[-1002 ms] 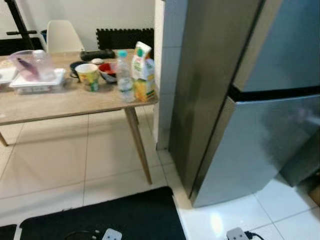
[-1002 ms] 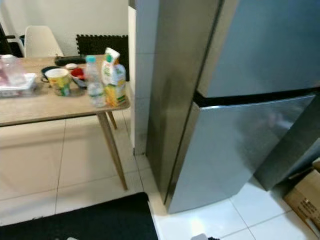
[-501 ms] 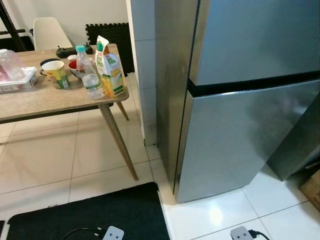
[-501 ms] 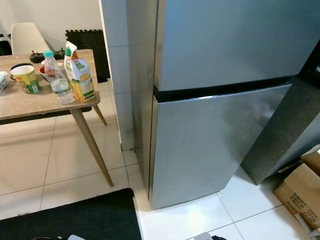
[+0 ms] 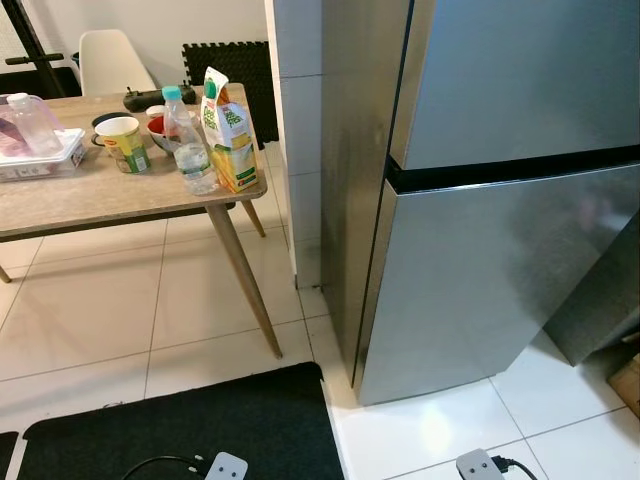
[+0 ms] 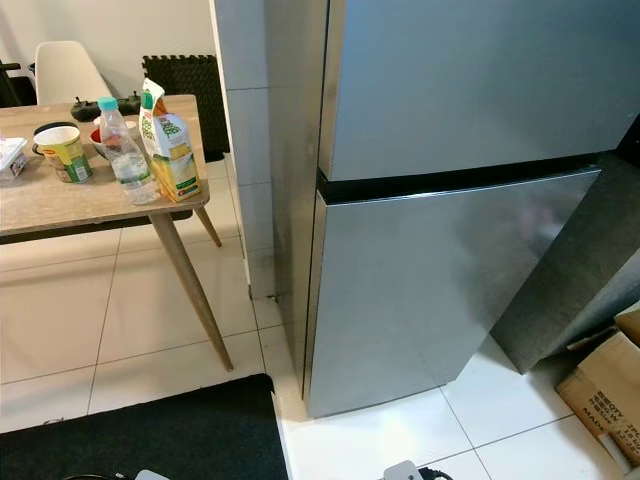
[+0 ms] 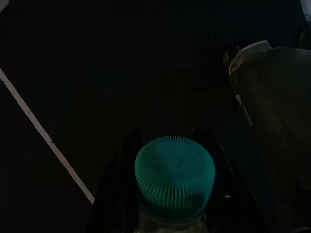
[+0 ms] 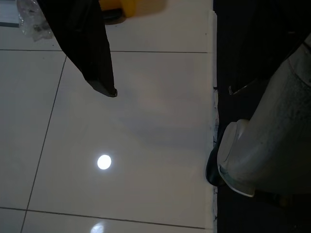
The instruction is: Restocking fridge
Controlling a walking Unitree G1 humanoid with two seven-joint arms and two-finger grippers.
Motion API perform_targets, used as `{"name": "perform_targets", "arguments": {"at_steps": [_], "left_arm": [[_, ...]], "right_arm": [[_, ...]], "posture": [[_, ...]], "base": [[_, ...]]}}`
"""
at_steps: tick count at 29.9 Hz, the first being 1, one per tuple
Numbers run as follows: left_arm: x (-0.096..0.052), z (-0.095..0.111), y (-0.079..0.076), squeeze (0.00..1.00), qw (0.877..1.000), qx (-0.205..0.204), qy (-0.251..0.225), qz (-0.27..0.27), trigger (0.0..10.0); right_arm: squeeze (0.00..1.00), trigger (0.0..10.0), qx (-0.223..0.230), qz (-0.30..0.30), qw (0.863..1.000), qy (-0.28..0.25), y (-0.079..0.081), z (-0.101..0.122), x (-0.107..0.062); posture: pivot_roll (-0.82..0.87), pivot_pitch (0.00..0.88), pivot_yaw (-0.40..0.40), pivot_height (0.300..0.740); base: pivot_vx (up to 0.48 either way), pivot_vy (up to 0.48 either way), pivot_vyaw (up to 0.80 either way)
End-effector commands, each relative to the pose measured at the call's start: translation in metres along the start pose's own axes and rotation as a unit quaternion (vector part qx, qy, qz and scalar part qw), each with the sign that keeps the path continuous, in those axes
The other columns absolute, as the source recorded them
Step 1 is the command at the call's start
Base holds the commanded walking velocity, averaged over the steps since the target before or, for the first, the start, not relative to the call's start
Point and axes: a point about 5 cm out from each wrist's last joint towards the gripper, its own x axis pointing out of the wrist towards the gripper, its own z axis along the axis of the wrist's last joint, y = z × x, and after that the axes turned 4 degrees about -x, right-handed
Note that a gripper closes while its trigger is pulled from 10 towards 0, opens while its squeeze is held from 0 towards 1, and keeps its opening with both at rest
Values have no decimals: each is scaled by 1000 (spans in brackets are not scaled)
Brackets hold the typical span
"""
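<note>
- Steel fridge (image 5: 500, 200) shut, both doors closed; nothing loaded yet.
- Carton (image 5: 228, 130) and bottle (image 5: 187, 140) waiting at table (image 5: 90, 200) corner nearest fridge.
- Left gripper (image 7: 175, 213) clamped round green-capped bottle (image 7: 175, 182) (hanging low); right gripper (image 8: 92, 53) grip impossible to tell.

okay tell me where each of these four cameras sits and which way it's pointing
Left eye view: head, looking forward and down at the closed fridge and table.
Right eye view: head, same scene, adding a cardboard box.
Left wrist view: along the left hand, shut on a green-capped bottle over dark mat.
Right wrist view: aimed at white floor tiles; one black finger shows.
Both eye views share the juice carton.
</note>
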Motion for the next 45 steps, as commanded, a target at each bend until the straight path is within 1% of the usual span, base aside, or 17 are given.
{"name": "perform_targets", "arguments": {"at_steps": [1, 7, 24, 26, 27, 28, 29, 32, 33, 35, 36, 39, 40, 41, 42, 44, 45], "left_arm": [[0, -4, -3, 0, 1000, -1, 8, -4, 10000], [0, -4, -4, 0, 1000, -3, 9, -6, 10000], [0, -5, -4, 0, 1000, -13, 9, -1, 10000], [0, -5, -4, 0, 1000, -14, 10, 0, 10000], [-1, -6, -4, 0, 1000, -15, 10, 1, 10000], [-1, -6, -4, 0, 1000, -15, 10, 1, 10000], [-1, -6, -3, 0, 1000, -18, 11, 3, 10000], [-1, -6, -3, 0, 1000, -18, 11, 3, 10000], [-1, -8, -1, 0, 1000, -21, 13, 7, 10000], [-1, -8, -1, 0, 1000, -21, 13, 7, 10000], [-1, -9, 4, 0, 999, -31, 14, 14, 10000], [-1, -9, 4, 0, 999, -31, 14, 14, 10000], [-1, -10, 9, 0, 999, -42, 16, 22, 10000], [-1, -10, 9, 0, 999, -42, 16, 22, 10000], [-1, -11, 12, 0, 998, -51, 16, 28, 10000], [-1, -11, 12, 0, 998, -51, 16, 28, 10000], [-1, -11, 15, 0, 998, -60, 16, 33, 10000]], "right_arm": [[0, 10000, 6, 1, 1000, 1, 1, -1, 0], [0, 10000, 6, 2, 1000, 2, 1, -2, 0], [0, 10000, -21, 2, 1000, -2, 0, 0, 0], [0, 10000, -30, 0, 999, -17, -2, 7, 0], [0, 10000, -28, -1, 998, -48, -7, 22, -1], [0, 10000, -28, -1, 998, -48, -7, 22, -1], [0, 10000, 0, -6, 995, -100, -17, 46, -3], [0, 10000, 0, -6, 995, -100, -17, 46, -3], [0, 10000, 24, -3, 985, -171, -31, 78, -10], [0, 10000, 24, -3, 985, -171, -31, 78, -10], [0, 10000, 18, 53, 957, -284, -51, 130, -29], [0, 10000, 18, 53, 957, -284, -51, 130, -29], [0, 10000, -14, 124, 920, -372, -62, 169, -53], [0, 10000, -14, 124, 920, -372, -62, 169, -53], [0, 10000, -79, 206, 878, -424, -66, 194, -76], [0, 10000, -79, 206, 878, -424, -66, 194, -76], [0, 10000, -133, 275, 838, -452, -65, 207, -95]], "posture": [[-83, 0, -20, 740], [-84, 0, -21, 740], [-71, 0, -32, 740], [-69, 0, -33, 740], [-70, 0, -31, 740], [-70, 0, -31, 740], [-71, 0, -31, 740], [-71, 0, -31, 740], [-73, 0, -29, 740], [-73, 0, -29, 740], [-77, 0, -29, 740], [-77, 0, -29, 740], [-77, 0, -30, 740], [-77, 0, -30, 740], [-70, 0, -39, 740], [-70, 0, -39, 740], [-70, 0, -39, 740]], "base": [[0, -281, 0], [0, -411, 0], [0, 0, 0], [0, 0, 0], [0, 0, 0], [0, 0, 0], [0, 0, 0], [0, 0, 0], [0, 0, 0], [0, 0, 0], [0, 0, 0], [0, 0, 0], [0, 0, 0], [0, 0, 0], [0, 0, 0], [0, 0, 0], [0, 0, 0]]}}
